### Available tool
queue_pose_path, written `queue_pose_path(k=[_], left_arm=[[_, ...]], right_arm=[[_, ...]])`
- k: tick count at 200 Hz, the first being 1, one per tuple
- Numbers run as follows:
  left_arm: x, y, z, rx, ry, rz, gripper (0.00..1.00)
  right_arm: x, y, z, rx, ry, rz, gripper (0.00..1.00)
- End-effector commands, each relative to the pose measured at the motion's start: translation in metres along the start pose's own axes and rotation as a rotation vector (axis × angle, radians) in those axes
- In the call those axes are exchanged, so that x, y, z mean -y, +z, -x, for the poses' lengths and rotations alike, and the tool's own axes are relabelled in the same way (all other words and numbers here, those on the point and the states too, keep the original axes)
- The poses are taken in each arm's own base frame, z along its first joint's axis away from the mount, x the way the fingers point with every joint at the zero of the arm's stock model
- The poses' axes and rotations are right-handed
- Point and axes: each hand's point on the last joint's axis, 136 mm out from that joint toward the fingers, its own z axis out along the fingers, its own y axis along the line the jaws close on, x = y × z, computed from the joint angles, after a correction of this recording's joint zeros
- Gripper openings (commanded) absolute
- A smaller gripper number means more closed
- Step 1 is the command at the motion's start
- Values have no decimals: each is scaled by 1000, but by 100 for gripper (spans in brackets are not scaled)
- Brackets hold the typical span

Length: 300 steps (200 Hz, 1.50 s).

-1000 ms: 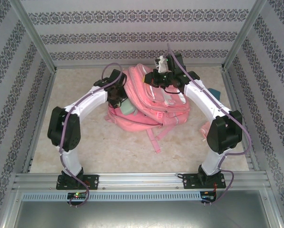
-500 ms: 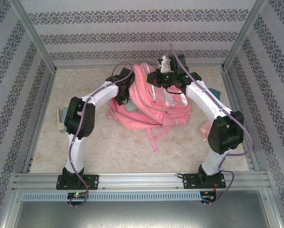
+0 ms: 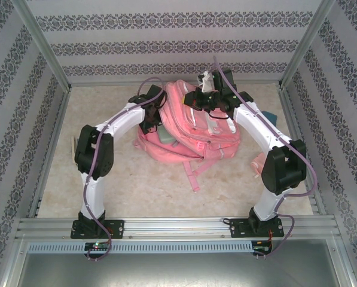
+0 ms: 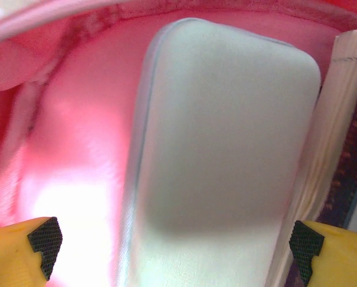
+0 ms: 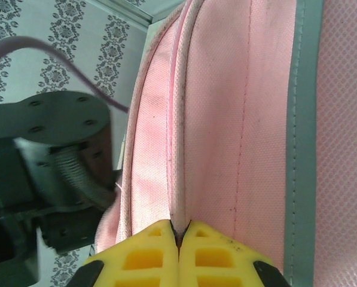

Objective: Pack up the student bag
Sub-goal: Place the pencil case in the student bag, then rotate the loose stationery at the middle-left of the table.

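The pink student bag [image 3: 196, 128] lies at the back middle of the table. My right gripper [image 3: 205, 95] is over its top, shut on a fold of the bag's fabric [image 5: 214, 119]; in the right wrist view the yellow fingers [image 5: 179, 230] pinch a seam beside the pale stripe [image 5: 302, 119]. My left gripper [image 3: 151, 119] is at the bag's left opening, open. Between its tips [image 4: 173, 241] lies a pale grey-green case [image 4: 226, 131] on the pink lining [image 4: 76, 149], with white page edges [image 4: 339, 119] to its right. I cannot tell whether the pads touch the case.
A pale flat item [image 3: 74, 143] lies on the table behind the left arm's elbow. A teal item [image 3: 275, 113] shows behind the right arm. Patterned walls and metal posts close in three sides, and a rail [image 3: 178, 224] runs along the near edge.
The left jaws have opened wide. The left arm's elbow swung in toward the bag, and its gripper shifted a little farther back. The right gripper stayed in place, still pinching the fabric.
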Motion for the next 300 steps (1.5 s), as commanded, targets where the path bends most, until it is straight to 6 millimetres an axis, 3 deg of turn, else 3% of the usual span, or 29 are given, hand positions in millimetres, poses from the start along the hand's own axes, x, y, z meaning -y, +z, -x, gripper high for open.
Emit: queue_pose_path(k=[1, 61, 106, 146, 168, 204, 242, 300], left_arm=[[-18, -35, 0, 38, 38, 44, 100], [-101, -80, 13, 99, -28, 128, 100], [-194, -101, 33, 128, -116, 265, 100], [-274, -99, 49, 132, -251, 386, 100], [-306, -96, 58, 133, -342, 417, 100], [-338, -88, 76, 140, -420, 427, 100], [-360, -71, 77, 99, -497, 418, 100], [-336, -35, 72, 21, -515, 245, 98]], right_arm=[[-44, -21, 8, 44, -101, 122, 0], [-39, -14, 3, 33, -102, 106, 0], [-46, 0, -7, 5, -126, 112, 0], [-51, 9, -13, -21, -129, 123, 0], [-52, 12, -15, -29, -132, 124, 0], [-53, 15, -16, -46, -126, 117, 0], [-57, 18, -15, -52, -130, 111, 0], [-55, 24, -18, -62, -125, 109, 0]])
